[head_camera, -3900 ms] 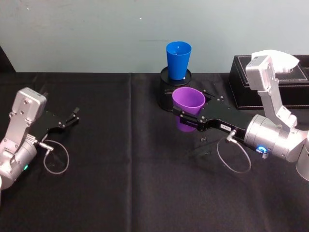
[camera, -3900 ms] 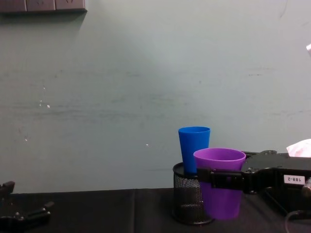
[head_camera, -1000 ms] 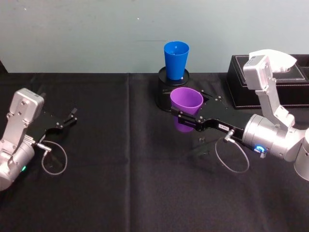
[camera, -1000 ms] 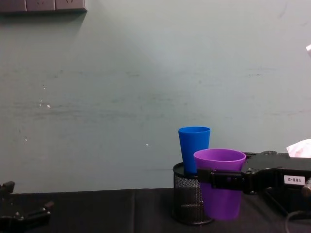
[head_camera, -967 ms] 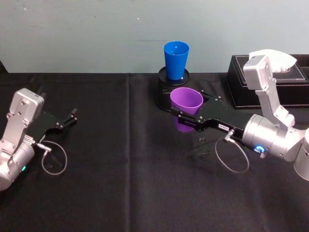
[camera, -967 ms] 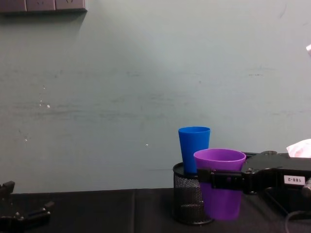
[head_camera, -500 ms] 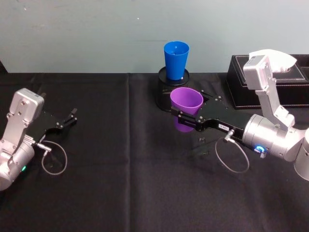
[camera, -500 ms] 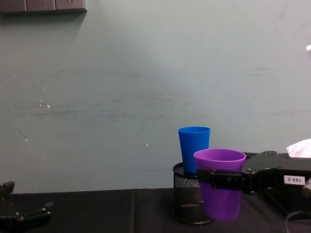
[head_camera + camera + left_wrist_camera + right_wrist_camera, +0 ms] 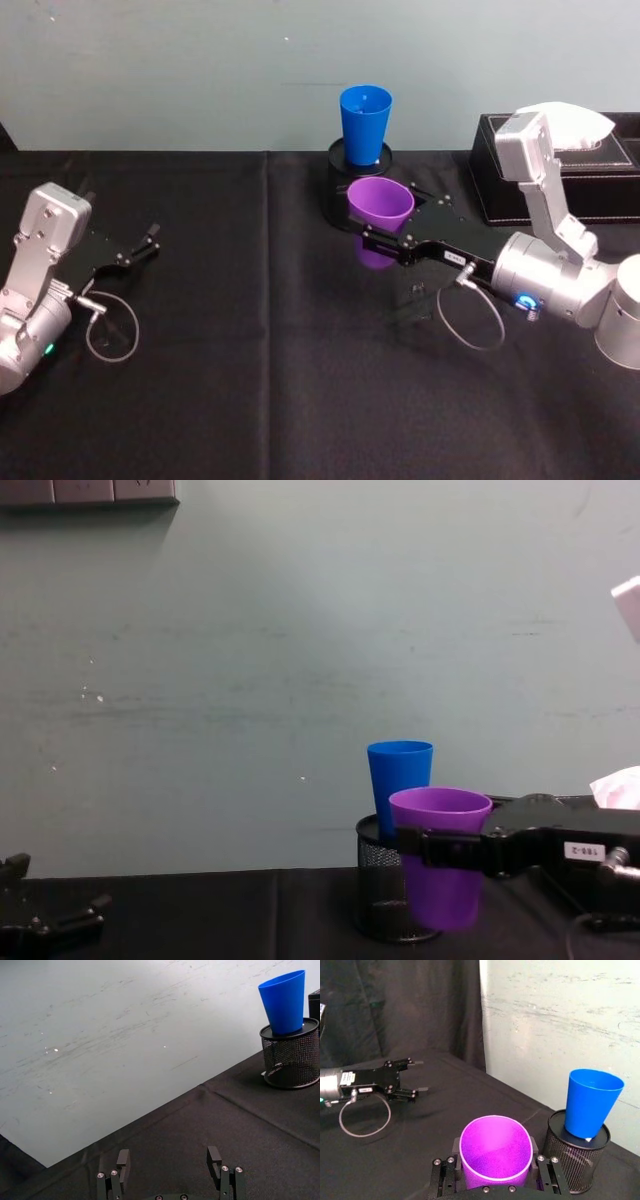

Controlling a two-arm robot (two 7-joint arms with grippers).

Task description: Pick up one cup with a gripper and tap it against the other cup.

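Purple cup (image 9: 380, 205): upright, mouth up, clamped in the right gripper (image 9: 380, 238) just in front of the pen holder (image 9: 335, 185), about mid-table and toward the back wall.
Right gripper: reaches in from the right. Its fingers (image 9: 445, 1170) sit on either side of the purple cup's (image 9: 495, 1152) wall below the rim, closed tight on it. White label on the black body, blue light ring on the silver arm.
Gap to holder: the right wrist view shows a small space between the purple cup and the holder (image 9: 577, 1160), so near but not touching.
Chest view: purple cup (image 9: 440, 870) overlaps the holder (image 9: 378, 880) and the lower part of the blue cup (image 9: 400, 780). Gripper (image 9: 430, 845) bands across its middle. Can't tell contact from this angle.
Blue cup (image 9: 365, 120): standing upright on top of the upside-down holder, rim higher than the purple one's.
Left gripper (image 9: 145, 245): parked low over the cloth (image 9: 280, 350) on the left side, well apart from both cups. Fingers (image 9: 122, 1160) spread, nothing between them.
Black box (image 9: 615, 185): back right, behind the right arm.
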